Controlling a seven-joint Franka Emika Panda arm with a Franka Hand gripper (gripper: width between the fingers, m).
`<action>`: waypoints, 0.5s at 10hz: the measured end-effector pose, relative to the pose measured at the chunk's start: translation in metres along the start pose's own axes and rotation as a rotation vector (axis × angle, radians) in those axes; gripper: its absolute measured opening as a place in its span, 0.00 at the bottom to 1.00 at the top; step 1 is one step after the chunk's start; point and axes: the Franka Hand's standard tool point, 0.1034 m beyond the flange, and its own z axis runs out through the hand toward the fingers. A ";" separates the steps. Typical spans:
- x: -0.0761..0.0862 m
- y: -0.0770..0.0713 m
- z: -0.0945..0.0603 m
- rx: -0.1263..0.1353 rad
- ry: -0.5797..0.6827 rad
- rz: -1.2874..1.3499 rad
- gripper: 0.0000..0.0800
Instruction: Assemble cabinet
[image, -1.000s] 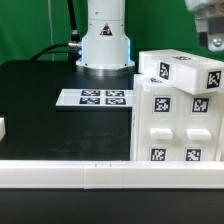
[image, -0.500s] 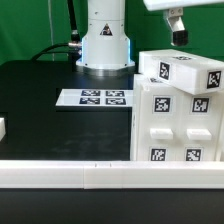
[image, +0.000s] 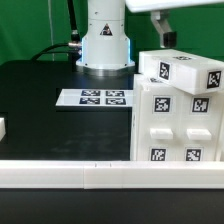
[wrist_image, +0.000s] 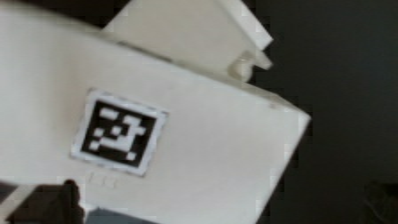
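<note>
The cabinet (image: 175, 115) is a big white box with several black-and-white tags, standing at the exterior view's right on the black table. A tilted tagged panel lies on its top. My gripper (image: 166, 40) hangs in the air just above the cabinet's top back edge, apart from it. Its jaws stand wide apart and hold nothing. In the wrist view the tilted panel fills most of the frame with one tag showing. One dark fingertip (wrist_image: 50, 205) shows at the frame's edge; my gripper (wrist_image: 214, 212) is over the white surface.
The marker board (image: 97, 98) lies flat in the middle of the table. The arm's white base (image: 105, 40) stands behind it. A small white block (image: 2, 128) peeks in at the exterior view's left edge. A white rail (image: 70, 175) runs along the front.
My gripper has moved toward the exterior view's left, from the top right corner to above the cabinet's back edge. The cabinet has not moved.
</note>
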 end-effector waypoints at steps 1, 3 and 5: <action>0.001 0.000 -0.001 -0.006 0.002 -0.109 1.00; 0.006 0.011 0.003 -0.011 -0.003 -0.321 1.00; 0.008 0.012 0.002 -0.019 0.001 -0.441 1.00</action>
